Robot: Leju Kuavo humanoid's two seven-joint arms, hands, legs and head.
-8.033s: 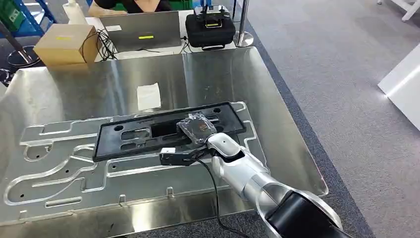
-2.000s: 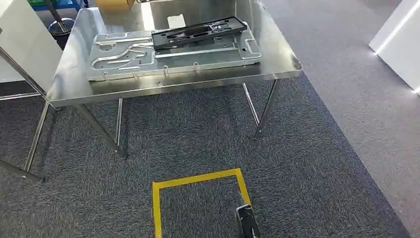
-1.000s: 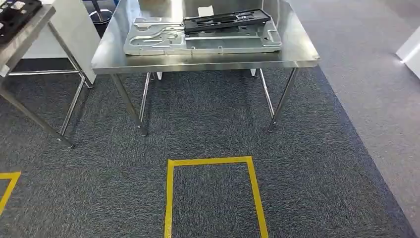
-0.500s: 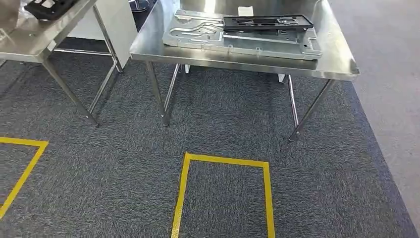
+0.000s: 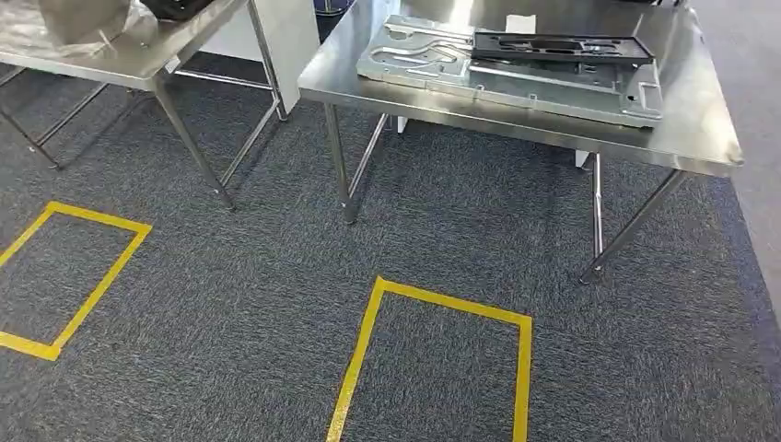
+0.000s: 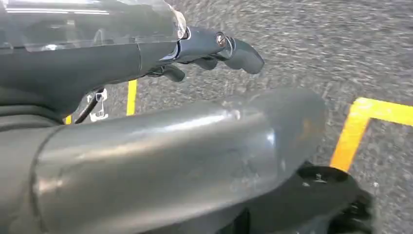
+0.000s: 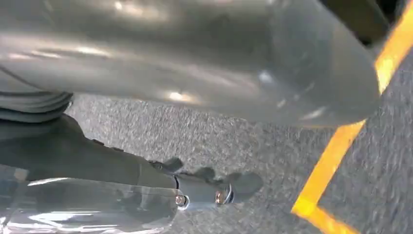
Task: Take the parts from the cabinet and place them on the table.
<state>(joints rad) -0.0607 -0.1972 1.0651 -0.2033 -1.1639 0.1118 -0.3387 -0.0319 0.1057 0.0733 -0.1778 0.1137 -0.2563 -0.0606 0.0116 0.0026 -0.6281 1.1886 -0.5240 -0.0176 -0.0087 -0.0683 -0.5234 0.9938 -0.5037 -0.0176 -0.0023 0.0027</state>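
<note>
A long black plastic part [image 5: 562, 46] lies on a large silver metal panel [image 5: 497, 78] on the steel table [image 5: 516, 124] at the top right of the head view. Both arms hang down over the grey carpet. In the left wrist view my left hand [image 6: 146, 53] holds nothing, and its dark fingers [image 6: 234, 48] reach out loosely over the floor. My right hand [image 7: 122, 190] is likewise empty, its fingers [image 7: 219, 187] apart above the carpet near a yellow tape line.
A second steel table [image 5: 129, 55] stands at the top left with a dark object [image 5: 175, 7] on it. A white panel [image 5: 290, 37] stands between the tables. Two yellow tape squares [image 5: 364, 350] [image 5: 92, 285] mark the carpet.
The camera has backed away from the table and turned left, so the table now sits at the top right. My right hand, earlier on the black part, has let go and hangs down.
</note>
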